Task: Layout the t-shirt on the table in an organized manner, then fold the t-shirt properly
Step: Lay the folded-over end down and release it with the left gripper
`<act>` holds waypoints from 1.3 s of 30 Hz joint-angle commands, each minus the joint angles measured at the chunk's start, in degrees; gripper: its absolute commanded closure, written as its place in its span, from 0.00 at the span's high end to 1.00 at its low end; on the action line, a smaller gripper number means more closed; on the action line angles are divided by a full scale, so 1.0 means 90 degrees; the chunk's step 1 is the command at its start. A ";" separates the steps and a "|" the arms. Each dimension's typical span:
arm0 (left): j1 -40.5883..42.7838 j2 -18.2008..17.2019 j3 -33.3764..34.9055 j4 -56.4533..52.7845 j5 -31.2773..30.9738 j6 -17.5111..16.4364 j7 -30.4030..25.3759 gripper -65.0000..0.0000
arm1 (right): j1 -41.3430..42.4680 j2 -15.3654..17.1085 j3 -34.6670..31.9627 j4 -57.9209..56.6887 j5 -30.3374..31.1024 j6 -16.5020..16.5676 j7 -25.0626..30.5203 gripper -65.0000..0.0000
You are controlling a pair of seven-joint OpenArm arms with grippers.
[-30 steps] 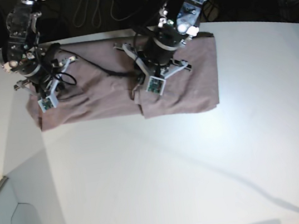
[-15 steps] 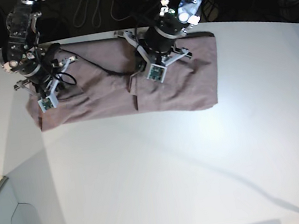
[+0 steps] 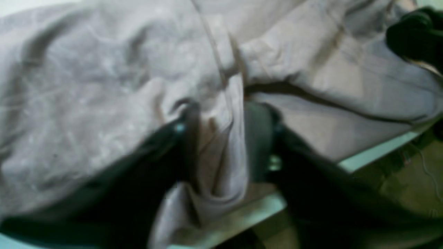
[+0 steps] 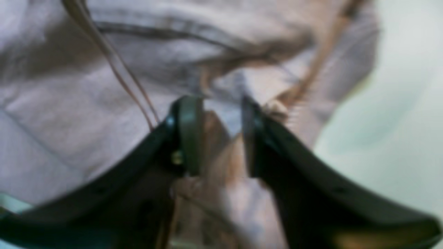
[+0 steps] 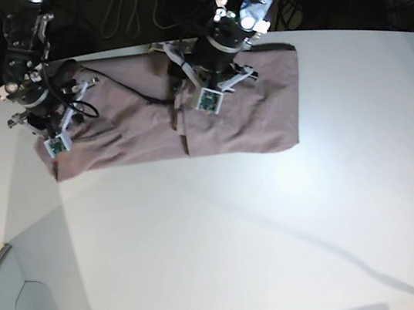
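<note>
1. White table (image 5: 226,230) carries the t-shirt (image 5: 263,115), folded into a band at its far edge.
2. Left gripper (image 3: 221,141) and right gripper (image 4: 218,135) stand parted, fabric between the jaws.
3. Lift clear slowly, so no cloth drags along.

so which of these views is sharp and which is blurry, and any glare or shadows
Base view: fairly sharp, with soft glare on the glossy table, a thin diagonal shadow across it, and a bowed far edge from lens distortion. Left wrist view: blurred, t-shirt folds smeared, left gripper dark. Right wrist view: blurriest, the right gripper and the cloth both soft, table washed out pale.
</note>
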 commanded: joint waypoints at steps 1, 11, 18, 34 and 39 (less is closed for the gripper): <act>0.0006 0.0015 0.0105 0.0144 -0.0017 -0.0008 -0.0127 0.51 | 0.0068 0.0007 0.0045 0.0231 0.0076 0.0045 0.0129 0.42; 0.0172 -0.0014 0.0261 0.0857 -0.0017 -0.0038 -0.0127 0.59 | 0.0410 -0.0022 0.1012 -0.0033 0.0076 0.0045 0.0129 0.57; 0.0192 -0.0502 -0.0227 0.1355 -0.0017 -0.0008 -0.0127 0.59 | 0.0488 0.0027 0.1129 -0.0697 0.0076 0.0045 0.0139 0.60; 0.0699 -0.0444 -0.3597 0.1091 -0.0213 -0.0067 -0.0127 0.59 | 0.0693 0.0095 0.1119 -0.1361 0.0076 0.0045 0.0178 0.00; 0.0426 -0.0493 -0.4056 0.0290 -0.1209 -0.0067 -0.0127 0.59 | 0.0703 0.0085 0.1119 -0.1312 0.0076 0.0045 0.0178 0.00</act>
